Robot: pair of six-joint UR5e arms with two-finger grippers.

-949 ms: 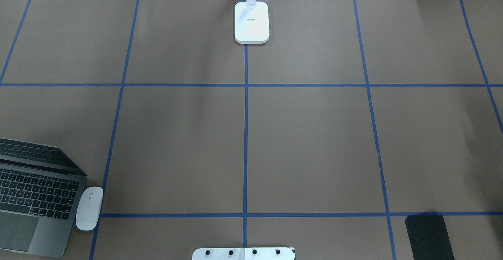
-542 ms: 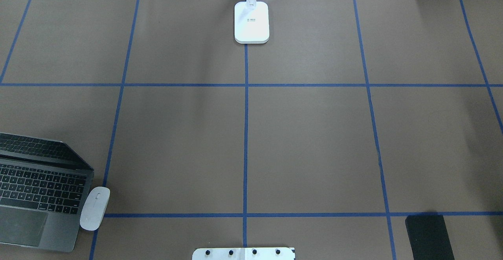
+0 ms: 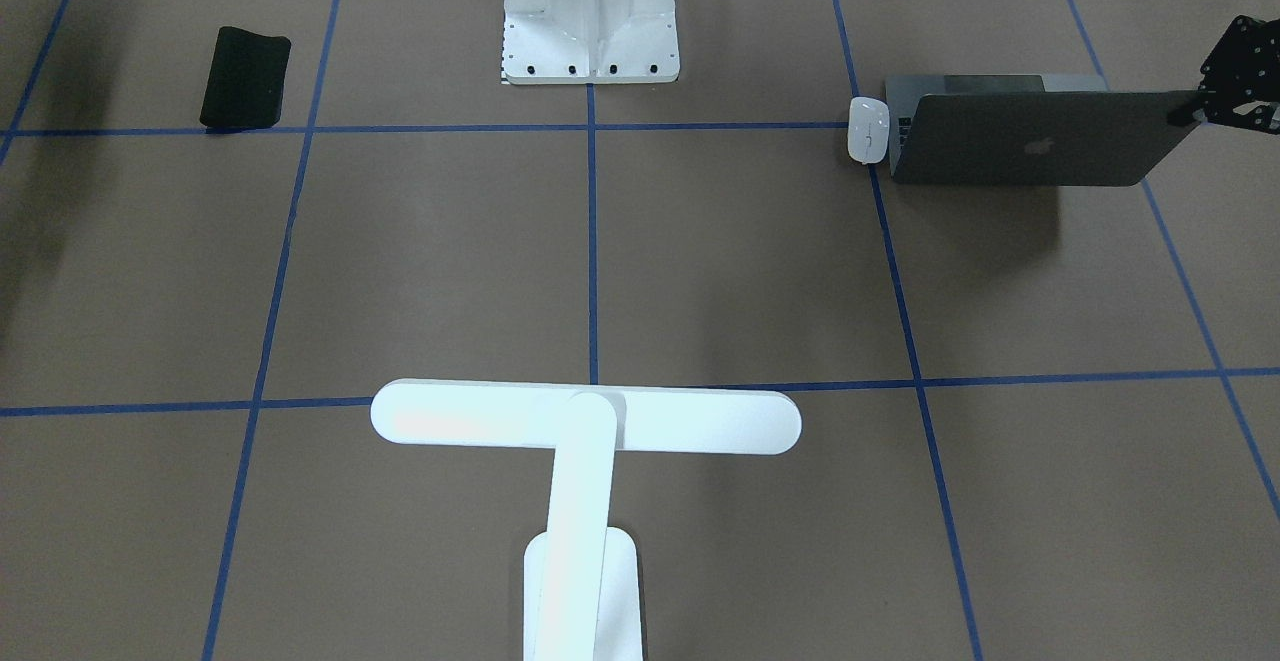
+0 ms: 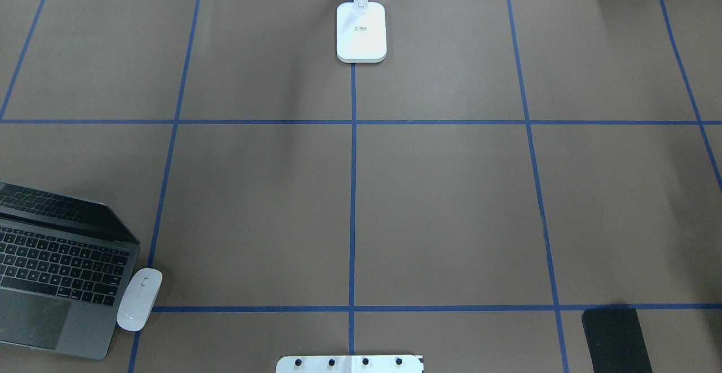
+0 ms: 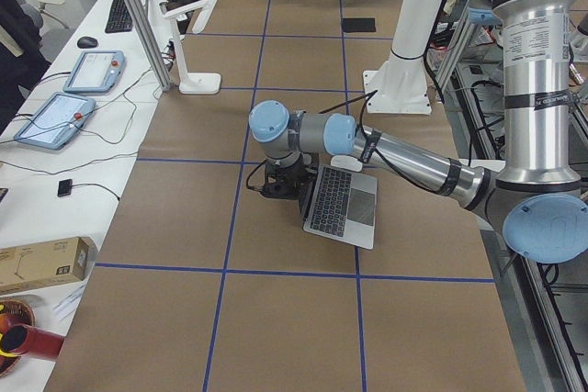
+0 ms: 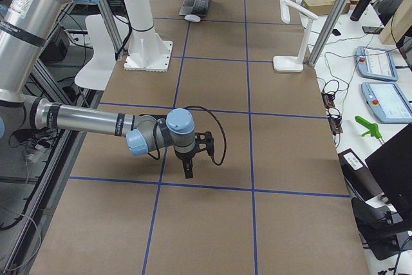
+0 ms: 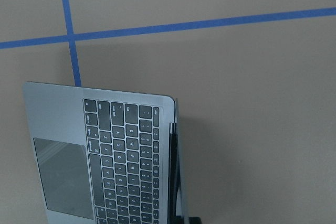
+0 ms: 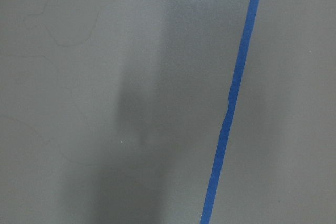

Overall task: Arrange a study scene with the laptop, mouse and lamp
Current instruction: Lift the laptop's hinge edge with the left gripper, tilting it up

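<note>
Your left gripper (image 3: 1190,109) looks pinched on the side edge of the laptop's (image 4: 62,271) raised lid, well apart from the lamp (image 3: 585,419), on the robot's near-left. Drag it lampward slowly and low, minding the mouse (image 4: 139,299) touching its flank. The right gripper (image 6: 190,162) is open. The lid shows an apple logo, and the print on the lamp's base is too small to read.

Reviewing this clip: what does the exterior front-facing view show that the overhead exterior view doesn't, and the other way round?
Only the front-facing view shows the lamp with its long bar, the laptop from the lid side with its logo, and the left gripper at the lid's corner. Only the overhead view clearly shows the laptop's keys and trackpad, and the lamp's base unobstructed. Both show the mouse beside the laptop, the black mat, the mounting bracket and the blue tape grid.
</note>
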